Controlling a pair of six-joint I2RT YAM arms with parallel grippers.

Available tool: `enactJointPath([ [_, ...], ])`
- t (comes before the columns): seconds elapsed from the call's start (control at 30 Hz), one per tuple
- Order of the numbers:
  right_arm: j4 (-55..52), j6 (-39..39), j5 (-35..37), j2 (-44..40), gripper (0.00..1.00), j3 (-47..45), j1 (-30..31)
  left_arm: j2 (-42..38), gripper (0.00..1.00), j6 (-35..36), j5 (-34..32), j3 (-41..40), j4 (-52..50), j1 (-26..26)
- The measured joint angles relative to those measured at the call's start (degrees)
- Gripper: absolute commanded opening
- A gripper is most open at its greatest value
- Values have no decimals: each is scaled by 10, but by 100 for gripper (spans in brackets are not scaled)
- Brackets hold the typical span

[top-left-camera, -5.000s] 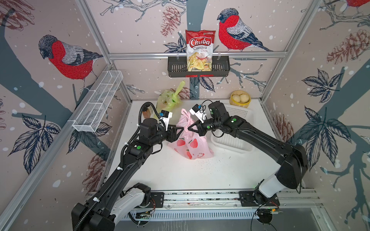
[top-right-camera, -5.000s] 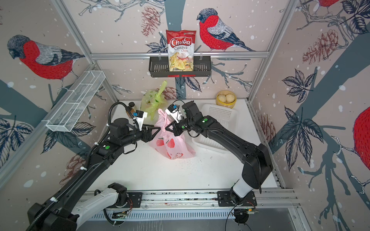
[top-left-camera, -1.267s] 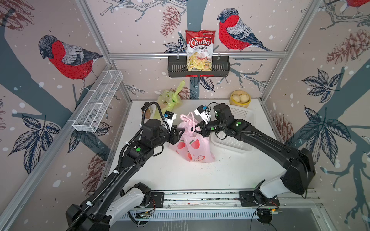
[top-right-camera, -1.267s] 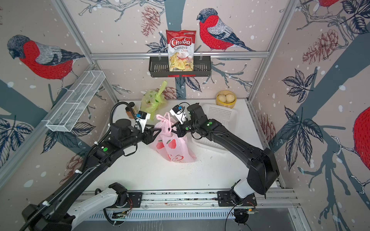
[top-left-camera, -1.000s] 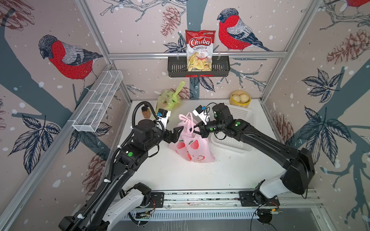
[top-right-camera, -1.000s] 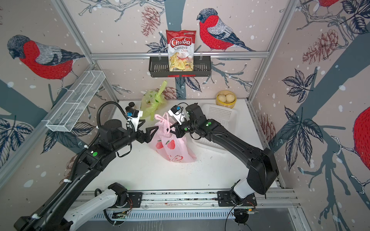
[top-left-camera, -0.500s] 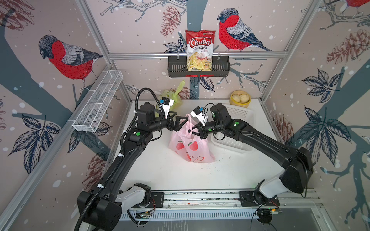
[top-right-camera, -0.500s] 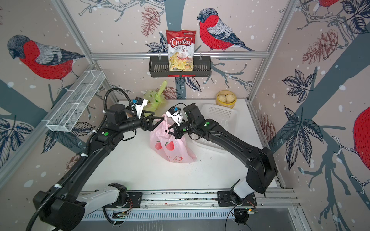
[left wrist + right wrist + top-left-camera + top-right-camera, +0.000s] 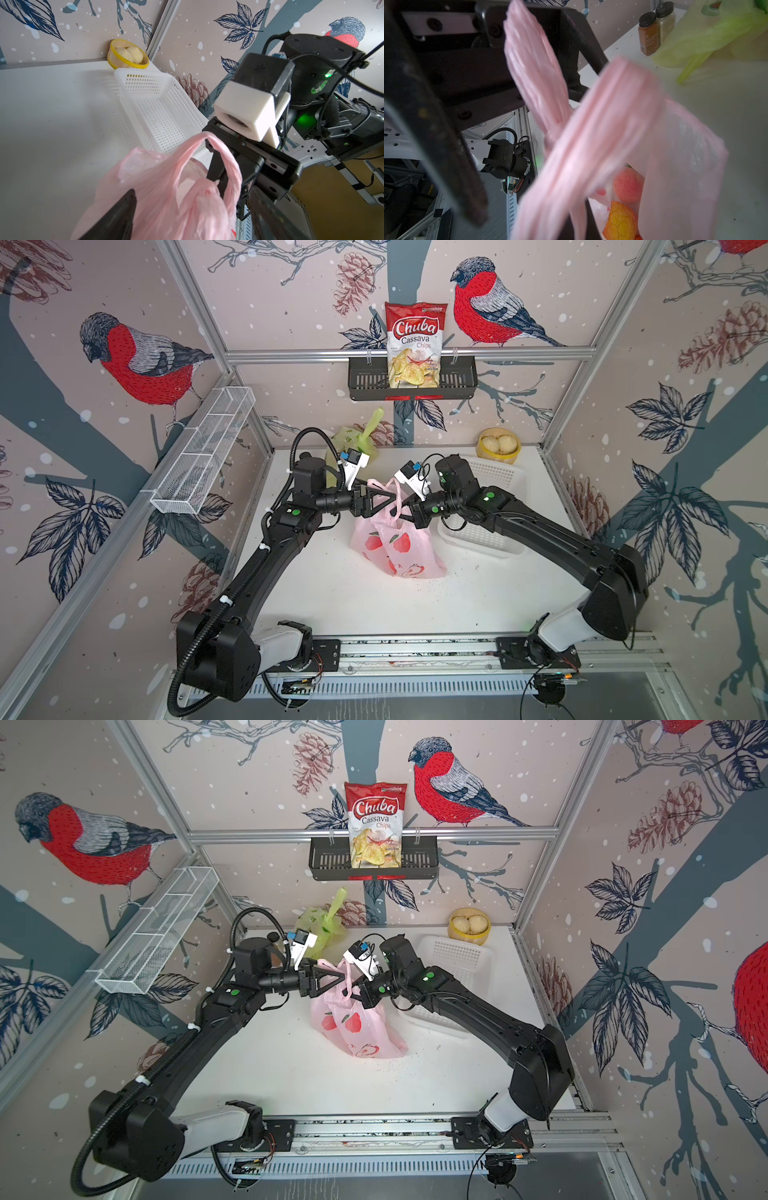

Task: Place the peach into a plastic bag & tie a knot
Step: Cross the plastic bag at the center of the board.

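A pink plastic bag (image 9: 397, 547) printed with peaches stands mid-table, seen in both top views (image 9: 357, 1027). Inside it, the right wrist view shows a peach (image 9: 628, 185) above a yellow-orange fruit (image 9: 620, 222). My right gripper (image 9: 409, 512) is shut on one raised handle of the bag (image 9: 220, 149). From the other side my left gripper (image 9: 390, 499) reaches level at the handles. Its fingers (image 9: 116, 216) stand open, wide apart, with the bunched top of the bag (image 9: 199, 199) between them.
A white basket (image 9: 519, 472) lies right behind my right arm, with a yellow steamer of buns (image 9: 498, 445) in the back corner. A green bag (image 9: 357, 439) and two spice jars (image 9: 656, 31) stand at the back left. A chips bag (image 9: 415, 344) hangs in a wall rack.
My left arm moved up a little, and its open jaws now straddle the top of the bag. My right gripper let go and closed again on the handle.
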Motion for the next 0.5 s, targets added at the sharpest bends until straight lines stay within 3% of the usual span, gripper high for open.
enactJointPath([
  [0.13, 0, -5, 0, 2, 0, 3, 0, 2, 77, 0, 4, 1, 0, -3],
  [0.2, -1, -6, -1, 4, 0, 4, 0, 3, 71, 0, 6, 2, 0, -5],
  [0.43, -5, -6, -2, 8, 2, 6, 0, 14, 12, 19, 5, 11, -17, -15],
  [0.47, -7, -5, -1, 8, 10, 7, 0, 15, 1, 20, 5, 13, -18, -15],
  [0.5, -9, -5, -1, 8, 18, 7, 0, 16, 0, 21, 5, 14, -18, -16],
])
